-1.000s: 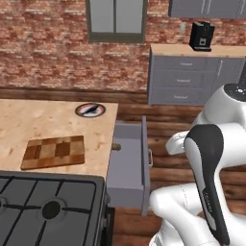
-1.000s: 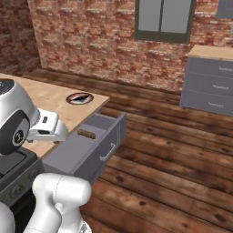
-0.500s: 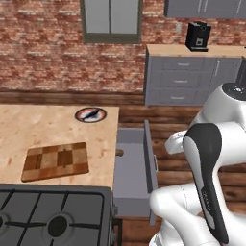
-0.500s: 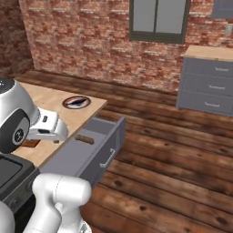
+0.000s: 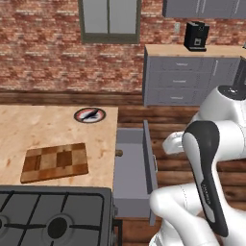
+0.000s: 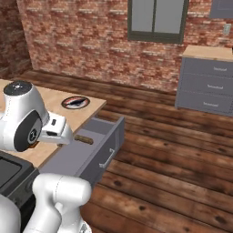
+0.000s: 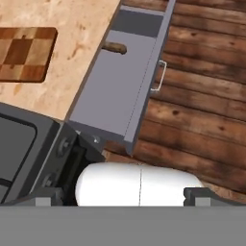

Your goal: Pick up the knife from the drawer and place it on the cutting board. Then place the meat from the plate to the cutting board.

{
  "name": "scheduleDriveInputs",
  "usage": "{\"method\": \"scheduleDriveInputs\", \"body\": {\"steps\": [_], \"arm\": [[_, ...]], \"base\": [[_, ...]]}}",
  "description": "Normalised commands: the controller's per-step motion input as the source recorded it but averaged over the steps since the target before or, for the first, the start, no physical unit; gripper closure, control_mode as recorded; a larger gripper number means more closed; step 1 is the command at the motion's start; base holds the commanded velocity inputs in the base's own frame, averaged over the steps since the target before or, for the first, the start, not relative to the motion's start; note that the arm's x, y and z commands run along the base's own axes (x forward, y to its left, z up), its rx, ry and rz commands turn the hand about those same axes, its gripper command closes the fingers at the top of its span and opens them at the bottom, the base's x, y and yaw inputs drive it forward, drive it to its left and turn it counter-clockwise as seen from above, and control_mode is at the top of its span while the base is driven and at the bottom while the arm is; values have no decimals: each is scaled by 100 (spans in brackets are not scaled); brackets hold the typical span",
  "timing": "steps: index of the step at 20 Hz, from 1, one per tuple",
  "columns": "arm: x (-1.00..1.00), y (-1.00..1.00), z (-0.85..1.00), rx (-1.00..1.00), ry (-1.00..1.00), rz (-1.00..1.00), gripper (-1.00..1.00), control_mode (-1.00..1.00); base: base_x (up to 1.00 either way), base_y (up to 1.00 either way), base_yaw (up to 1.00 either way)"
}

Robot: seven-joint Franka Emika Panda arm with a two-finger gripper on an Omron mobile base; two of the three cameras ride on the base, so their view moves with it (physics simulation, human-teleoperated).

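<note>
The drawer (image 5: 129, 168) stands pulled open from the counter, grey with a silver bar handle (image 7: 160, 76). In it, at the counter's edge, the knife (image 7: 114, 47) shows its brown handle (image 5: 118, 153); its blade is hidden under the counter. The checkered cutting board (image 5: 55, 162) lies bare on the counter. Further back sits the plate (image 5: 90, 115) with the dark meat (image 6: 76, 102) on it. My gripper (image 7: 125, 198) hovers well above the drawer's near end, open, its fingertips (image 7: 45, 197) far apart with nothing between them.
A black stove (image 5: 53, 216) adjoins the counter's near end, right beside the drawer. Grey cabinets (image 5: 192, 77) with a coffee machine (image 5: 196, 36) stand at the back wall. Wooden floor (image 6: 173, 150) stretches to the right of the drawer.
The whole picture has shifted, so the base has driven; counter and drawer now sit nearer to the arm. Knife, meat and board lie as before. The gripper stays open.
</note>
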Motion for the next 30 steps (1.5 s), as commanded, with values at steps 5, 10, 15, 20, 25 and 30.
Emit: {"method": "scheduleDriveInputs", "body": {"steps": [5, 10, 15, 20, 25, 30], "arm": [[20, 0, -47, 12, 6, 0, -100, -100], [28, 0, -41, 2, 2, -1, -100, -100], [32, 0, -45, 0, 7, -9, -100, -100], [39, 0, -38, 0, 12, -15, -100, -100], [39, -2, -30, 0, 15, -12, -100, -100], [45, -5, -30, 0, 15, -4, -100, -100]], "base": [[0, 0, 0], [0, 0, 0], [0, 0, 0], [0, 0, 0], [0, 0, 0], [0, 0, 0]]}}
